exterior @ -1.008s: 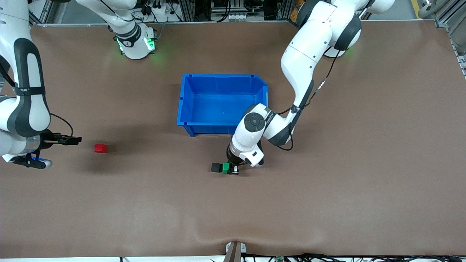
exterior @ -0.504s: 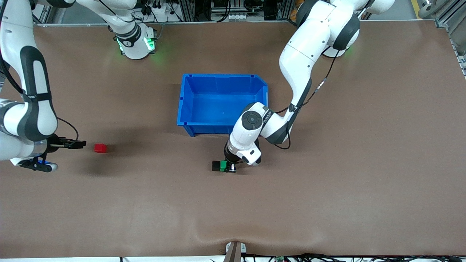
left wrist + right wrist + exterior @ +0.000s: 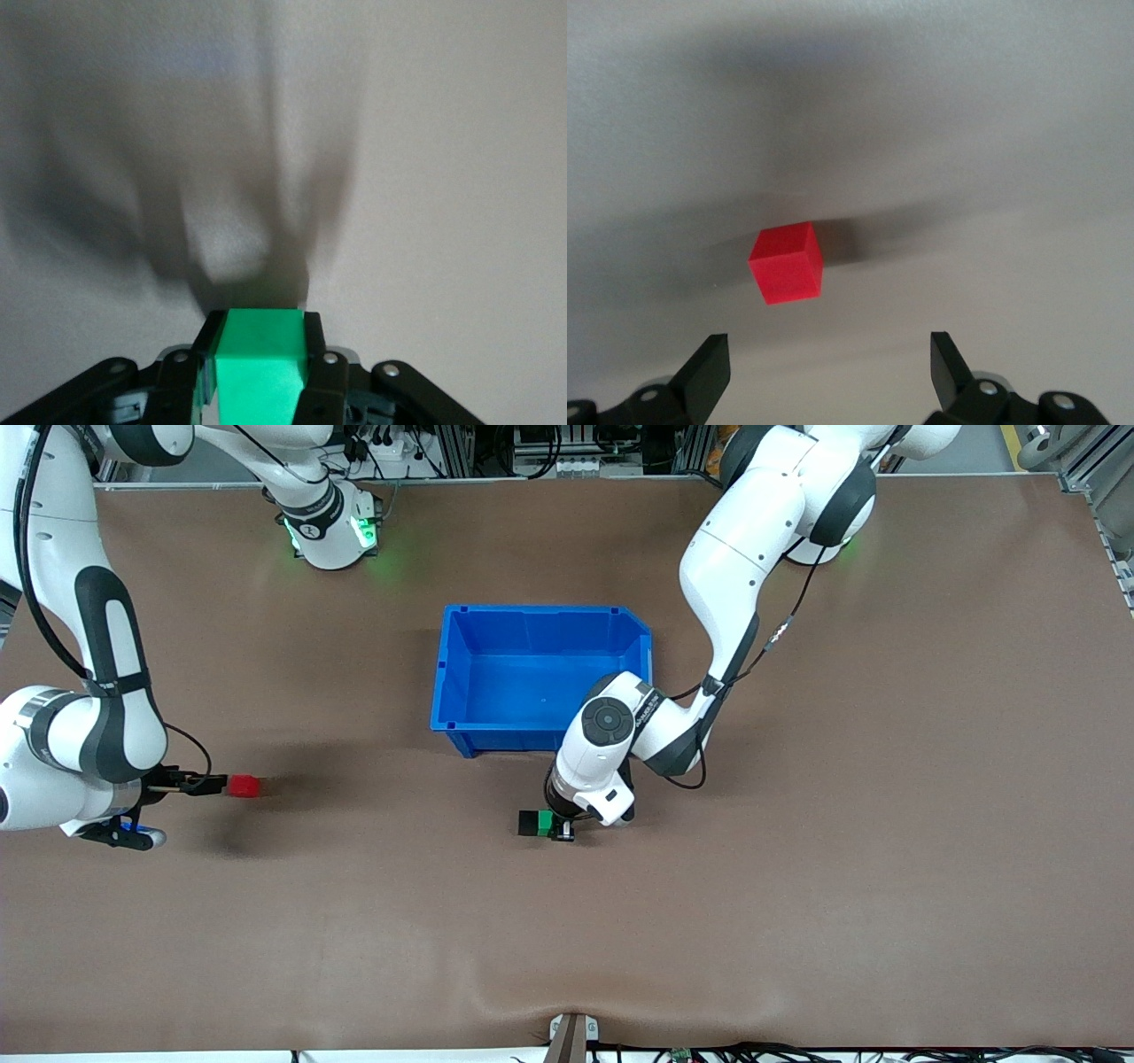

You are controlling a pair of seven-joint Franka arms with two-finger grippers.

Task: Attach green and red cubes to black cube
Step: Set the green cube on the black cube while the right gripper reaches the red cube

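The green cube (image 3: 547, 821) is clamped between the fingers of my left gripper (image 3: 558, 828), low over the table and nearer the front camera than the bin. It presses side to side against the black cube (image 3: 530, 824). In the left wrist view the green cube (image 3: 261, 354) fills the shut left gripper (image 3: 261, 332); the black cube cannot be made out there. The red cube (image 3: 244, 786) lies on the table toward the right arm's end. My right gripper (image 3: 208, 784) is open just beside it. In the right wrist view the red cube (image 3: 787, 264) lies just ahead of the open right gripper (image 3: 828, 354), not between the fingertips.
An empty blue bin (image 3: 440, 682) stands mid-table, farther from the front camera than the black and green cubes. The left arm's wrist hangs over its corner. The brown table mat (image 3: 797, 868) is bare elsewhere.
My right gripper has moved toward the red cube and now sits right beside it. My left gripper, the green cube and the black cube have shifted slightly toward the bin together.
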